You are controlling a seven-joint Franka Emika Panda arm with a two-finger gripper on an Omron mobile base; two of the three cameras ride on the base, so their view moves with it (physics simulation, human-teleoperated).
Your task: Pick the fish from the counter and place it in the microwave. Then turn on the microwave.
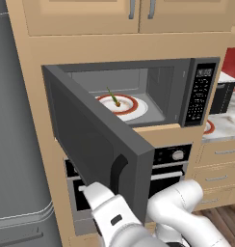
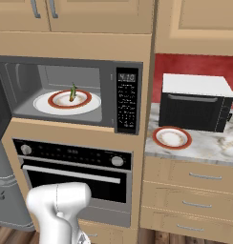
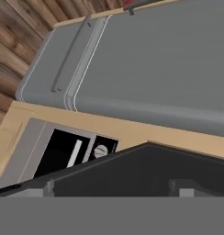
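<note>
The fish [image 1: 113, 98] [image 2: 72, 92], slender and olive-green, lies on a red-rimmed white plate [image 1: 137, 109] [image 2: 88, 103] inside the microwave [image 1: 200, 91] [image 2: 127, 102]. The microwave's dark door [image 1: 95, 144] stands wide open, swung out to the left. My arm [image 1: 107, 207] reaches low under the door's outer edge, in front of the oven. In the hand view my gripper [image 3: 114, 189] is open, its grey fingertips [image 3: 49, 187] wide apart against the dark door edge [image 3: 146, 167], with nothing held. The marbled counter [image 2: 209, 145] is off to the right.
A black oven [image 2: 75, 167] with round knobs sits below the microwave. A grey fridge [image 1: 13, 144] [image 3: 155, 59] stands on the left. On the counter are a second red-rimmed plate [image 2: 172, 137] and a black-and-white toaster oven [image 2: 195, 105]. Wooden drawers [image 2: 195, 190] lie beneath.
</note>
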